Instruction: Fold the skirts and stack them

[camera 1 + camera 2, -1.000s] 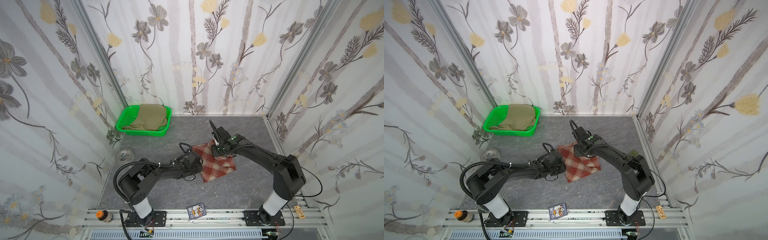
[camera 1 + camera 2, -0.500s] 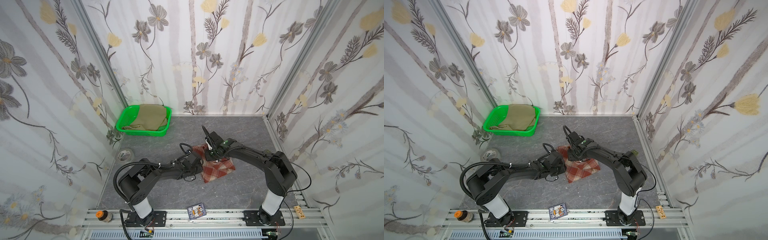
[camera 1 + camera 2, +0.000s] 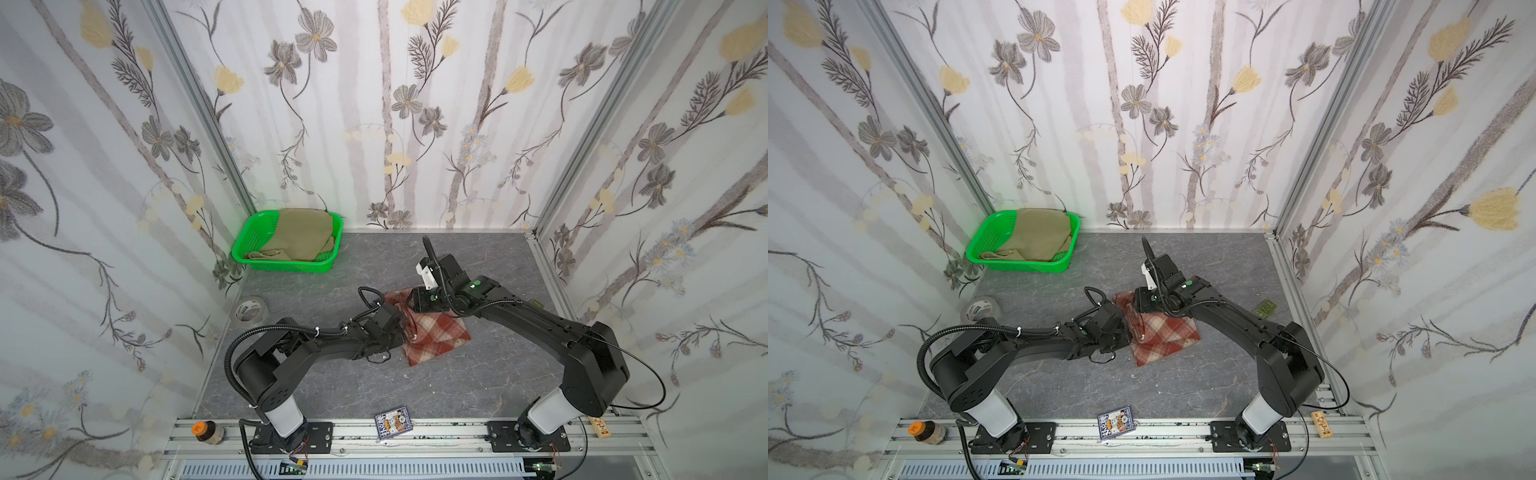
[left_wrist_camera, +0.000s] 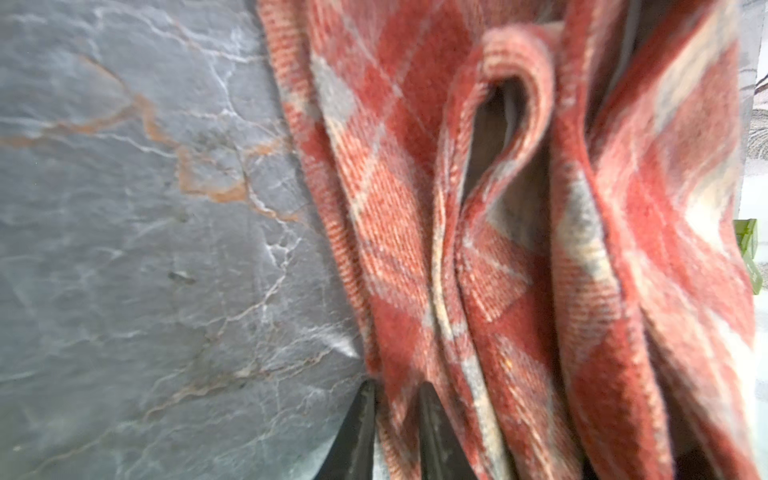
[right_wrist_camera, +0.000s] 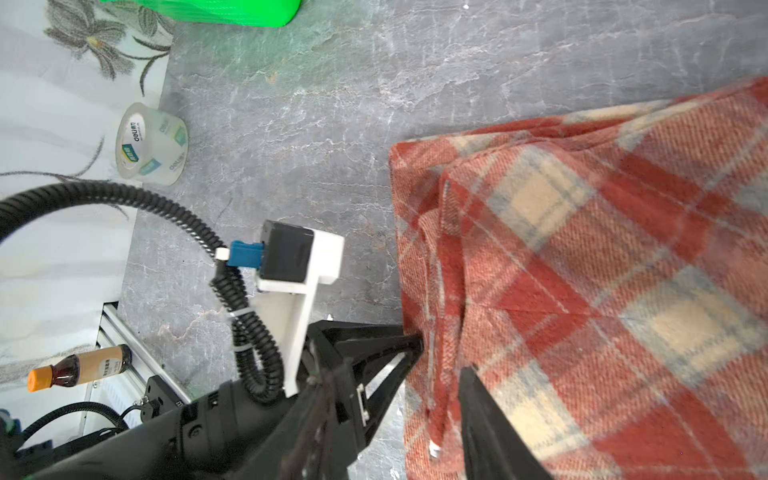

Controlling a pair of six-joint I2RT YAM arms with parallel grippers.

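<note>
The plaid skirt lies folded in layers on the grey table, near its middle. My left gripper is shut on the skirt's left edge; red cloth fills the narrow gap between its fingers. My right gripper hovers over the same edge from the far side, open, its jaws astride a loose fold of plaid without pinching it. The khaki skirt lies crumpled in the green basket at the back left.
A tape roll stands by the left wall. On the front rail are a small bottle, a card pack and a wooden block. A small green piece lies by the right wall.
My right gripper has swung left and up across the plaid skirt toward the left gripper and opened its jaws, letting go of the cloth. The left gripper has stayed put.
</note>
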